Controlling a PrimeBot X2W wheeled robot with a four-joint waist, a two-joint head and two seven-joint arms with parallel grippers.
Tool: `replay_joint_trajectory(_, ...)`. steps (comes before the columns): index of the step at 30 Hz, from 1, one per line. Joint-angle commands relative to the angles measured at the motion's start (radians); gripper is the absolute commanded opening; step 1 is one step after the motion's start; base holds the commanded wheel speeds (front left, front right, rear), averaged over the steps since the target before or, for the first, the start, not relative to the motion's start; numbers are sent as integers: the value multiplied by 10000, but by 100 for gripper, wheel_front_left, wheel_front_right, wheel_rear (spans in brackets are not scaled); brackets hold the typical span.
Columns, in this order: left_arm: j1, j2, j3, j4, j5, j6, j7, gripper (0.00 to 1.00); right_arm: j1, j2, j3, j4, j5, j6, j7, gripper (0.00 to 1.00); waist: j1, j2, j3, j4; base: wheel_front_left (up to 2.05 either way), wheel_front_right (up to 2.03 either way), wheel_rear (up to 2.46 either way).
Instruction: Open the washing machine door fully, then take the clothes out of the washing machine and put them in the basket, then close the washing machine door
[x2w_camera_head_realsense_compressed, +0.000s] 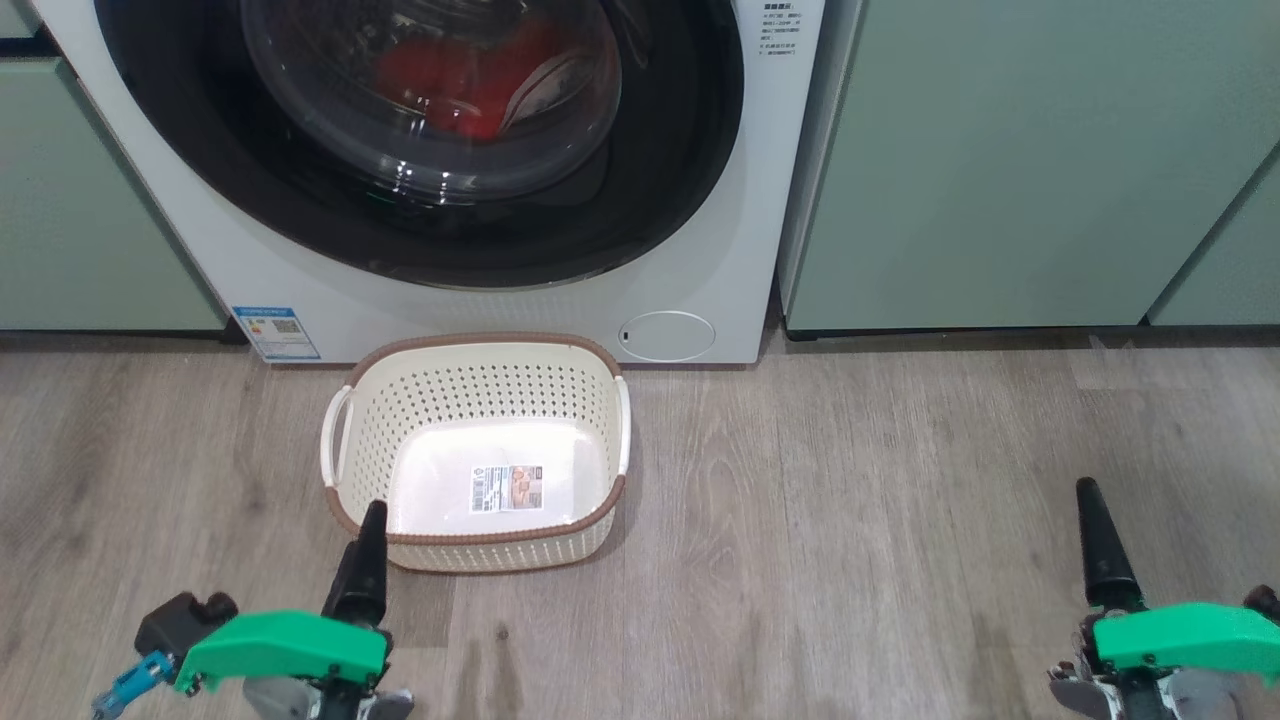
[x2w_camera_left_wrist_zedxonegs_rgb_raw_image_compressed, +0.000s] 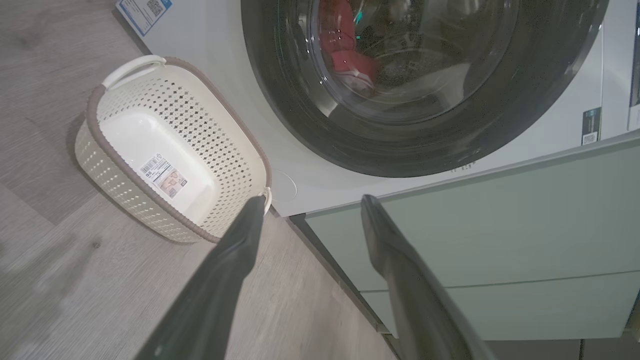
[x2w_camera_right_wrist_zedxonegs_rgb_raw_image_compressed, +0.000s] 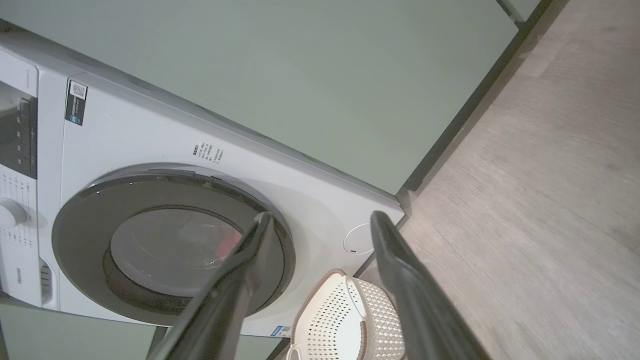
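The white washing machine (x2w_camera_head_realsense_compressed: 705, 240) fills the top of the head view. Its washing machine door (x2w_camera_head_realsense_compressed: 200, 150), glossy black rim around a bulging glass bowl, lies shut against the front. Red clothes (x2w_camera_head_realsense_compressed: 450, 80) show through the glass, and again in the wrist views (x2w_camera_left_wrist_zedxonegs_rgb_raw_image_compressed: 345, 55) (x2w_camera_right_wrist_zedxonegs_rgb_raw_image_compressed: 231, 244). On the floor just before the machine stands the cream basket (x2w_camera_head_realsense_compressed: 480, 343), holding nothing but its label sticker. My left gripper (x2w_camera_head_realsense_compressed: 372, 515) is open, low, at the basket's near left corner. Far to the right, my right gripper (x2w_camera_head_realsense_compressed: 1090, 500) is open over the floor. Both grippers' fingers are spread apart (x2w_camera_left_wrist_zedxonegs_rgb_raw_image_compressed: 314, 200) (x2w_camera_right_wrist_zedxonegs_rgb_raw_image_compressed: 321, 216).
Pale green cabinets (x2w_camera_head_realsense_compressed: 1000, 160) flank the machine on both sides. A small round white service flap (x2w_camera_head_realsense_compressed: 667, 336) sits at the machine's lower right, a blue label (x2w_camera_head_realsense_compressed: 277, 332) at its lower left. Wood-look floor (x2w_camera_head_realsense_compressed: 850, 520) spreads between the basket and my right gripper.
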Motion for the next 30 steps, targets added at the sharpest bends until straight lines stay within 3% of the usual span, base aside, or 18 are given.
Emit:
replay_joint_trajectory(1,-548,90,36,-444,507,130,-123,100,-461,-67,156,-469,-561,-2,-154,100,0,0,1,6,0,0,0)
replay_joint_trajectory(30,-1030,853,-1363,-1054,4215,1957,-947,100,-682,-102,618,-964,-5198,-4,-979,100,0,0,46,81,0,0,0)
